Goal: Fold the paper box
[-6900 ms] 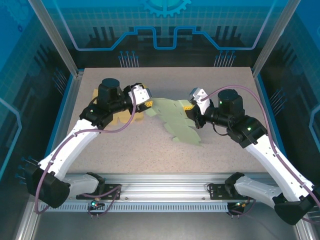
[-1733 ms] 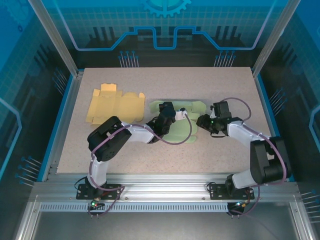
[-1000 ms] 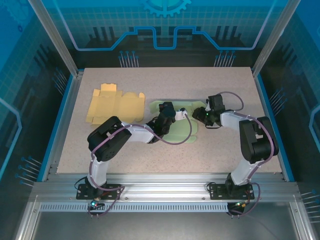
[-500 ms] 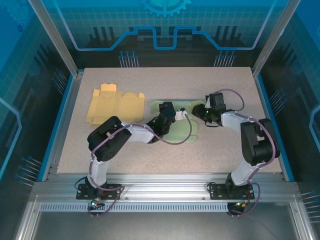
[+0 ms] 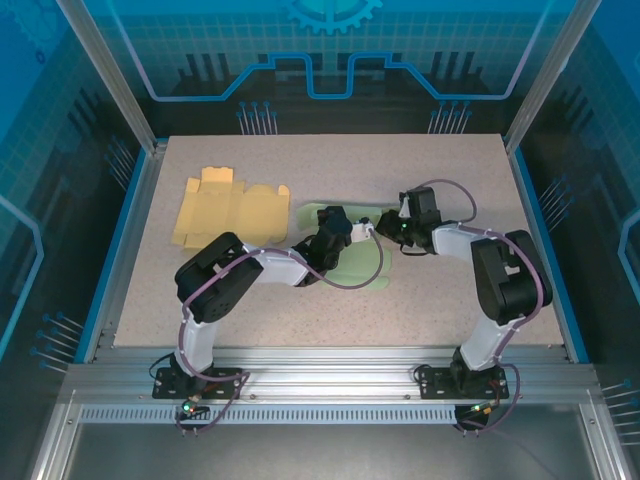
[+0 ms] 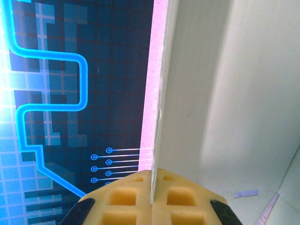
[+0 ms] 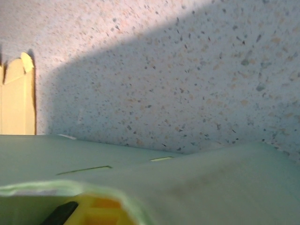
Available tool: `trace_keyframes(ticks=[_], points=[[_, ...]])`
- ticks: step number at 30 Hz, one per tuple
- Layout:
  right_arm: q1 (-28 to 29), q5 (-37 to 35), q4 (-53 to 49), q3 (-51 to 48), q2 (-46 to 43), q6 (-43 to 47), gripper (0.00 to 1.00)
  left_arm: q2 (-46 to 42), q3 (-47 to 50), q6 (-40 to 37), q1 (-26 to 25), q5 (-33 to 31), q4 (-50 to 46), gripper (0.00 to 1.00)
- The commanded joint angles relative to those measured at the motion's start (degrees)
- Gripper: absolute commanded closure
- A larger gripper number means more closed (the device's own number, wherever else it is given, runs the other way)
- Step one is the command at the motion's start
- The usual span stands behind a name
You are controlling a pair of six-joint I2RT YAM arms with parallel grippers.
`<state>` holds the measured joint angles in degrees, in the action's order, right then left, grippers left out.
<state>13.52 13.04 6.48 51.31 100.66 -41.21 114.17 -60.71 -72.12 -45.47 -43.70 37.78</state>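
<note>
Lying at the middle of the tabletop [image 5: 450, 290] in the top view, the green paper box [image 5: 347, 268] has the left arm at its middle and the right arm at its right edge. The left pincer [image 5: 364, 229] and the right pincer [image 5: 390, 228] are close together there. A yellow cardboard blank [image 5: 225, 208] lies apart at the far left.

In the left wrist view, yellow pads [image 6: 126, 199] are clenched on the sheet's thin edge.

In the right wrist view, the green sheet covers a yellow finger [image 7: 101, 213]. Whether the right pincer grips it I cannot tell.
</note>
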Motion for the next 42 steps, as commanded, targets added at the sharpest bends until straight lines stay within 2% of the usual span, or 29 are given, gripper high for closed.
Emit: trace_keyframes(ticks=[1,5,11,16,26,30,35,42], points=[[0.8,1.0,0.2,0.5,1.3,-0.8,0.80,0.8,-0.6,0.7,0.1,0.8,1.8,1.00],[0.5,-0.5,-3.3,-0.4,-1.6,0.4,0.79,2.0,1.1,-1.5,0.9,2.1,6.4,1.00],[-0.7,-0.7,-9.7,-2.6,-8.8,4.0,0.74,4.7,2.5,-8.0,1.3,2.1,18.1,1.00],[-2.3,-1.1,-13.3,-4.2,-15.3,6.5,0.70,5.5,2.5,-8.7,1.4,2.6,19.0,1.00],[-13.2,4.6,-13.8,-5.7,-24.3,8.4,0.63,8.0,3.6,-12.6,1.8,3.7,23.6,1.00],[-17.2,5.7,-15.2,-1.5,-20.3,8.9,0.63,9.0,3.7,-14.6,1.8,3.7,26.3,1.00],[-19.9,8.3,-15.1,5.5,-9.3,9.7,0.67,9.0,3.8,-14.9,1.7,3.7,27.0,1.00],[-19.2,12.1,-15.8,14.7,4.1,11.5,0.68,9.1,3.7,-15.0,1.7,4.0,27.3,1.00]])
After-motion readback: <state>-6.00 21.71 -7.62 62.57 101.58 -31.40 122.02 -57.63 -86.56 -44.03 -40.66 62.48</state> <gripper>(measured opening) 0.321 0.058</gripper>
